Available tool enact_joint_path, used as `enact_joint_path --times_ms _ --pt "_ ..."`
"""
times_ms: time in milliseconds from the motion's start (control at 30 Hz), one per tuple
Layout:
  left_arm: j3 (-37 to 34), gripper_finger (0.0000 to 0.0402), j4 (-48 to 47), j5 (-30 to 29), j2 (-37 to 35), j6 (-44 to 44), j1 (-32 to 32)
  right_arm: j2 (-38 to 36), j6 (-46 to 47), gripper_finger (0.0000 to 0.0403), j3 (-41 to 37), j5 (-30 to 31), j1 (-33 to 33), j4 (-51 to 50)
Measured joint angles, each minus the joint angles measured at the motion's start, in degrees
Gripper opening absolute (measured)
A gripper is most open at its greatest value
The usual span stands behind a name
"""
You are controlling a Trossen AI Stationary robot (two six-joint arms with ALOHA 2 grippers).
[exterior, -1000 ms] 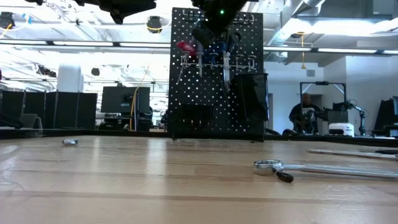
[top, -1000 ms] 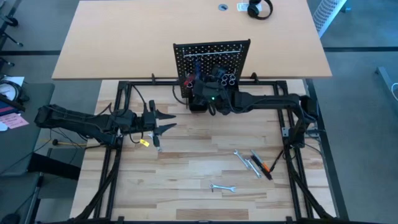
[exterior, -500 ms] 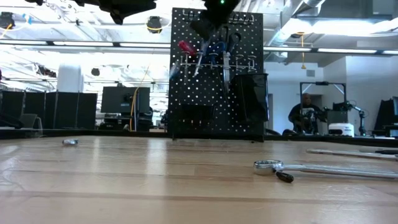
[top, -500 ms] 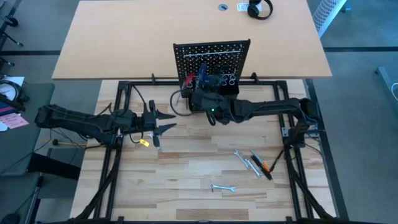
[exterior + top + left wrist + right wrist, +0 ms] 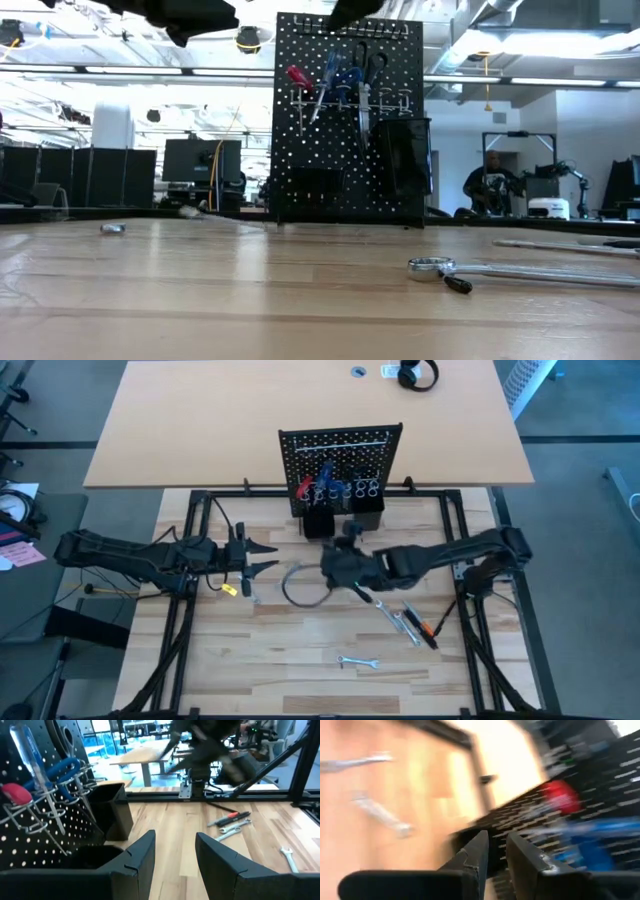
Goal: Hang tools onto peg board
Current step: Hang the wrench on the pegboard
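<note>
I see the peg board [image 5: 340, 455] upright at the far edge of the tabletop [image 5: 300, 650], with a red-handled tool [image 5: 298, 78], a blue screwdriver [image 5: 327, 75] and scissors [image 5: 366, 70] hanging on it. My right tool [image 5: 495, 851] is empty with a narrow gap, near the board. My left tool [image 5: 172, 855] waits partly open. Wrenches [image 5: 398, 620] lie on the tabletop.

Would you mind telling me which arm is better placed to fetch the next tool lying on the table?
The right. Its gripper hangs empty beside the wrenches and the orange-and-black tool, which lie on its side of the table. The left gripper waits at the far side, jaws open.
</note>
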Motion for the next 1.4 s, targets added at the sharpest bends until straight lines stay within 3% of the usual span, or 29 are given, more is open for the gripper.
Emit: enact_joint_path --times_ms 100,233,433,600,733,933,1133,1267,1400 --pt "0.0 0.0132 -0.9 0.0 -0.2 -0.2 0.0 -0.8 11.5 0.0083 0.0 -7.6 1.8 -8.3" --pt "0.0 0.0132 -2.6 0.0 0.5 -0.2 0.0 -0.2 22.3 0.0096 -1.0 -12.7 5.0 -13.9" --pt "0.0 0.0132 -9.6 -2.4 1.6 -1.9 -0.9 0.8 35.1 0.0145 -12.6 -13.6 11.2 -11.5" --pt "0.0 0.0132 -16.1 -8.2 3.3 -7.0 -4.7 0.8 44.6 0.0201 -24.2 -13.3 14.2 -1.8" --pt "0.0 0.0130 -22.0 -10.7 8.6 -16.3 -8.8 0.8 45.6 0.0232 -31.1 -13.1 14.9 12.7" --pt "0.0 0.0121 -25.1 -12.5 24.9 -33.5 -14.8 0.8 42.1 0.0239 -39.0 -11.3 14.2 32.0" --pt "0.0 0.0126 -22.5 -13.0 38.7 -46.1 -14.5 0.8 42.0 0.0239 -41.8 -11.4 14.8 34.4" --pt "0.5 0.0149 -19.3 -13.4 40.8 -46.9 -13.3 0.8 41.8 0.0239 -42.1 -11.4 15.0 34.3" --pt "3.6 0.0173 -23.3 -12.9 39.4 -48.5 -13.0 0.8 41.8 0.0239 -42.1 -11.4 15.0 34.3"
